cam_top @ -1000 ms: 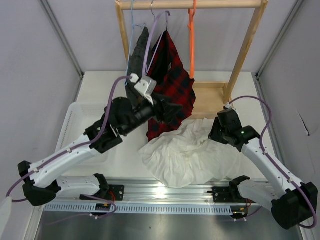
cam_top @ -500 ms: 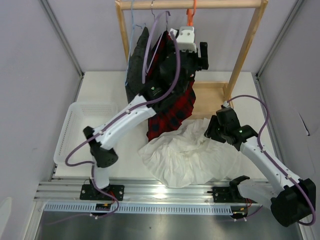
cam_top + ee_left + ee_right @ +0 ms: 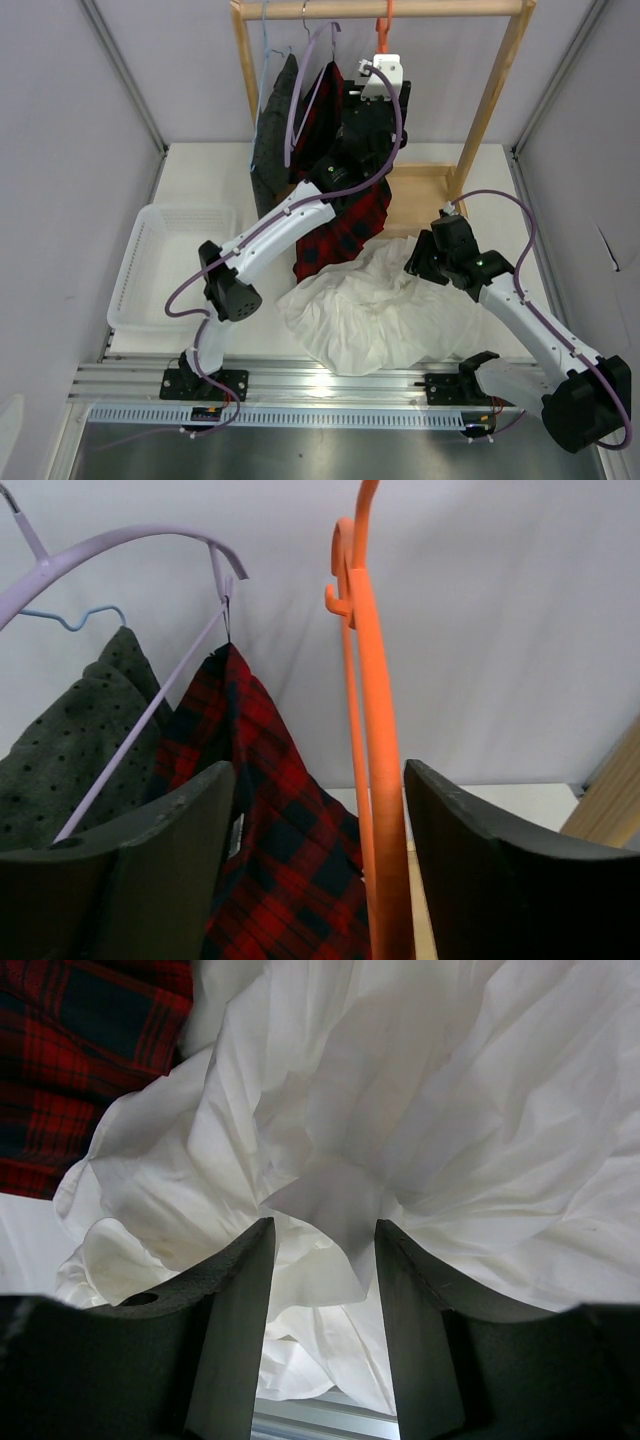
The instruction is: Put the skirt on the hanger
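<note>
The orange hanger (image 3: 383, 30) hangs by its hook from the wooden rail, at the right of the clothes. My left gripper (image 3: 392, 100) is raised to it. In the left wrist view the hanger (image 3: 375, 730) runs upright between the open fingers of my left gripper (image 3: 318, 780), close to the right finger and not pinched. The white crinkly skirt (image 3: 365, 310) lies in a heap on the table. My right gripper (image 3: 418, 258) rests at its upper right edge. In the right wrist view a fold of the skirt (image 3: 340, 1110) sits between the parted fingers of my right gripper (image 3: 322, 1235).
The wooden rack (image 3: 492, 100) stands at the back. A red-and-black plaid garment (image 3: 350, 215) hangs on a lavender hanger (image 3: 130, 540), and a dark grey garment (image 3: 272, 130) on a light-blue hanger (image 3: 75, 620). A white basket (image 3: 140, 260) sits at the left.
My left arm swung up from in front of the plaid garment to the rack, bringing its open fingers around the orange hanger. The right gripper widened slightly over the skirt.
</note>
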